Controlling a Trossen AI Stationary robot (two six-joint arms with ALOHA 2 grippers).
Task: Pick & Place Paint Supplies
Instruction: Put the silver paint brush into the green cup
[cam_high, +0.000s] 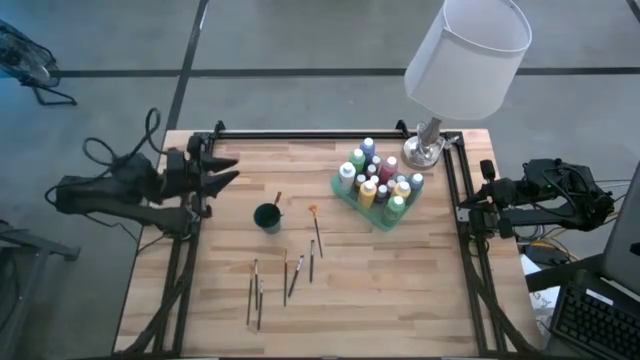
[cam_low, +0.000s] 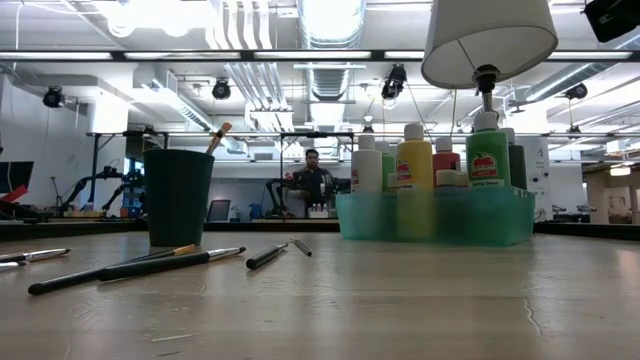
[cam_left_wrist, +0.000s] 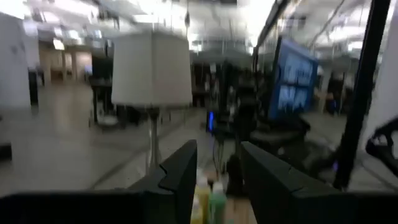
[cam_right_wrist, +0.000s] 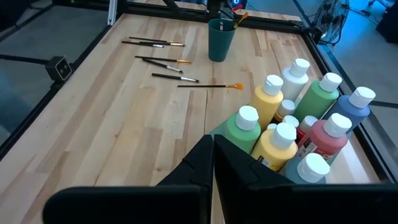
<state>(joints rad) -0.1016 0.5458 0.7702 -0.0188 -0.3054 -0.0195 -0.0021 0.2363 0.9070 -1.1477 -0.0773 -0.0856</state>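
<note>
- The paint bottles (cam_high: 378, 180) stand upright, caps up, packed in the green tray (cam_high: 349, 197), beside the lamp (cam_high: 462, 70) at the surface's far right.
- One brush (cam_high: 277, 201) leans in the dark cup (cam_high: 267, 216), bristles up, tilted toward the lamp.
- The orange-tipped brush (cam_high: 316, 229) lies flat between cup and tray, its long axis near-to-far.
- Six more brushes (cam_high: 284, 280) lie flat, nearer than the cup, roughly parallel.
- The left tool (cam_high: 226, 172) hangs partly open and empty at the surface's left edge, pointing lampward.
- The right tool (cam_right_wrist: 213, 163) is closed and empty, just outside the right edge near the tray.
</note>
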